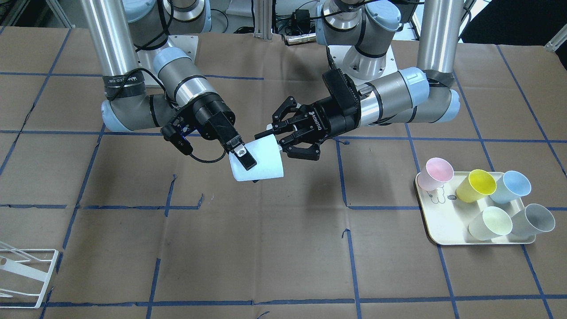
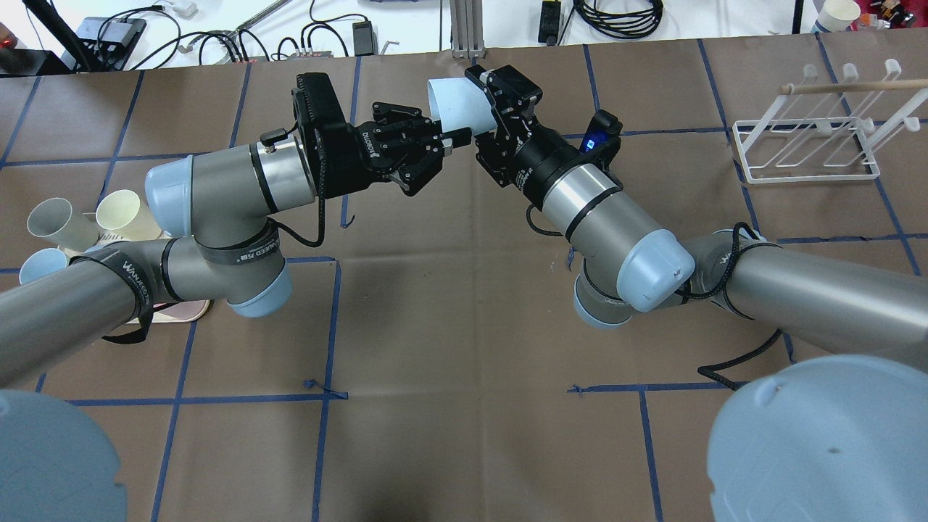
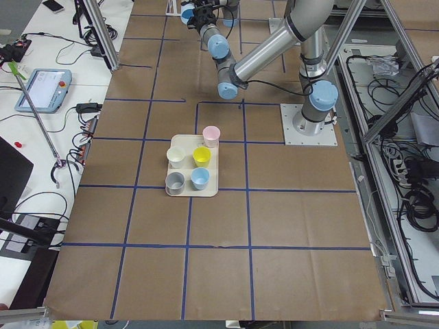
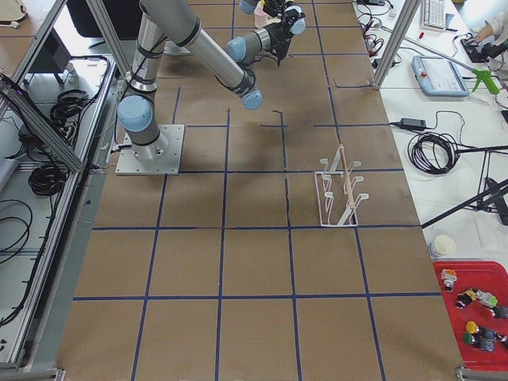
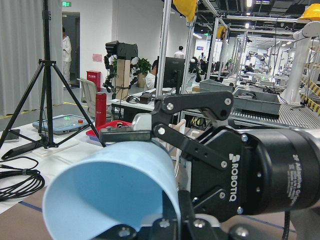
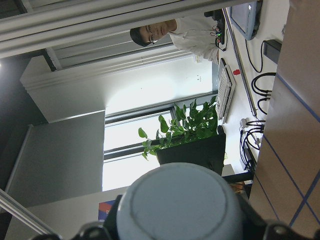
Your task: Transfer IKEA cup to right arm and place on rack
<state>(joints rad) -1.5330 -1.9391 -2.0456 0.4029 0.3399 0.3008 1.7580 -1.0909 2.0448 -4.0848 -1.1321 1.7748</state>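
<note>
A pale-blue cup (image 1: 261,161) hangs on its side above the middle of the table. My right gripper (image 1: 250,166) is shut across the cup's body, with the cup's base towards it; the base fills the right wrist view (image 6: 180,200). My left gripper (image 1: 274,139) is at the cup's mouth with its jaws nearly shut, pinching the rim. The cup's open mouth faces the left wrist view (image 5: 115,190). In the overhead view the cup (image 2: 449,101) sits between the left gripper (image 2: 449,138) and the right gripper (image 2: 478,109). The white wire rack (image 2: 805,145) stands far to my right.
A cream tray (image 1: 443,221) on my left side holds several pastel cups standing upright. The rack (image 1: 26,274) sits near a table edge and carries a wooden rod. Brown paper with blue tape lines covers the table.
</note>
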